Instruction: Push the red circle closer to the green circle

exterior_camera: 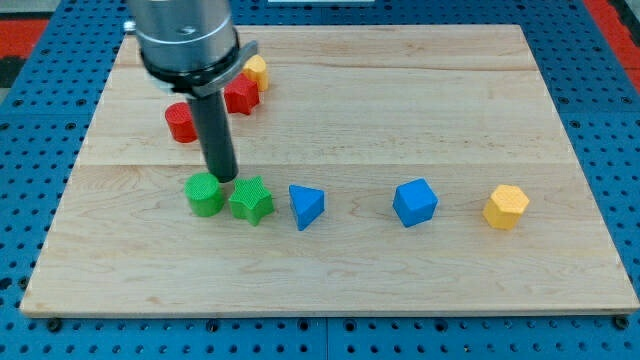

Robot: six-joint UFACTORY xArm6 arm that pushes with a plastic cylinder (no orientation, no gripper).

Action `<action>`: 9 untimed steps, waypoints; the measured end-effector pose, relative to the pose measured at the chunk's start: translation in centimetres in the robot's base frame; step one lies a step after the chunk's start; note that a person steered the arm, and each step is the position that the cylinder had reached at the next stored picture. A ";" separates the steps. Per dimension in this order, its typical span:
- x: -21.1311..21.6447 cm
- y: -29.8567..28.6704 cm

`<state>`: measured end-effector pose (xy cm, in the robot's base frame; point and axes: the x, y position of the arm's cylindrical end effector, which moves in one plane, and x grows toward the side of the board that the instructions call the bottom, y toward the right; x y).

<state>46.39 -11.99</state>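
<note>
The red circle lies at the view's upper left, partly behind the rod. The green circle lies below it, nearer the view's bottom. My tip rests on the board just above the gap between the green circle and a green star, and to the lower right of the red circle. The rod runs up to the arm's grey body at the view's top left.
A red star and a yellow block lie at the upper left, right of the rod. A blue triangle, a blue cube and a yellow hexagon line up to the right of the green star.
</note>
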 end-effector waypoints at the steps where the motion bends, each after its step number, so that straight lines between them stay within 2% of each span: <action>1: 0.3 -0.7; 3: -9.4 2.8; 4: -8.8 -7.0; 5: -9.5 -7.6; 6: -10.1 -10.9; 7: -7.2 -11.0; 8: -6.5 -11.0; 9: -9.7 -13.5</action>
<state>36.74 -25.46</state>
